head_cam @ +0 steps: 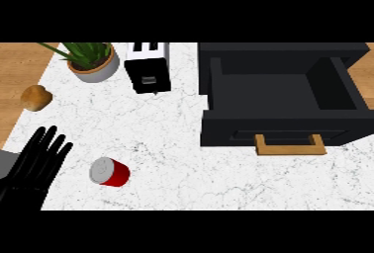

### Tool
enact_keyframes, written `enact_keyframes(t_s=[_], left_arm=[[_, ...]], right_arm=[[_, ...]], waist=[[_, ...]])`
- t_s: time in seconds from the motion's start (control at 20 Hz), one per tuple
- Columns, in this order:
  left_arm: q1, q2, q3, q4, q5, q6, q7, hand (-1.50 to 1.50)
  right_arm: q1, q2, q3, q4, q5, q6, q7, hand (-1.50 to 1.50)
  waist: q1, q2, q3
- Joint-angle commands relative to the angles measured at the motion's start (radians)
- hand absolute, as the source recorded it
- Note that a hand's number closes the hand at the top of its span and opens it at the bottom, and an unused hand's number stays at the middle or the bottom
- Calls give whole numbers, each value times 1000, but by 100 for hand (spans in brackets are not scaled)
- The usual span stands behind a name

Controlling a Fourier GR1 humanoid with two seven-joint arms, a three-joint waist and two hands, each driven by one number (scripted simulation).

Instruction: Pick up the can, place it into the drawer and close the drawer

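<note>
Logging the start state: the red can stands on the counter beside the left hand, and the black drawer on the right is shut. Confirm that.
One thing is wrong: the drawer is open, not shut; the head view shows its bare inside. The rest holds: the red can stands on the counter beside the left hand.

A red can [110, 172] lies on the white counter [182, 148] just beside the open left hand [33, 165], well apart from the open black drawer [281, 94].

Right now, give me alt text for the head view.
A red can stands on the white marble counter beside the robot's open left hand. An open black drawer sits at upper right.
</note>
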Motion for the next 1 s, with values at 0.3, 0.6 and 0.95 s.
enact_keyframes(t_s=[0.3,0.6,0.95], left_arm=[[-25,-22,-39,180,-104,33,-146,-150],[-94,-23,-29,380,-164,62,-276,-150],[-5,-17,26,574,-182,-6,-541,-150]], right_arm=[[-16,52,-56,54,39,77,-39,-150],[-13,36,-104,5,-20,94,33,-150],[-24,35,-140,22,-54,139,34,-150]], waist=[[2,0,0],[0,0,0],[2,0,0]])
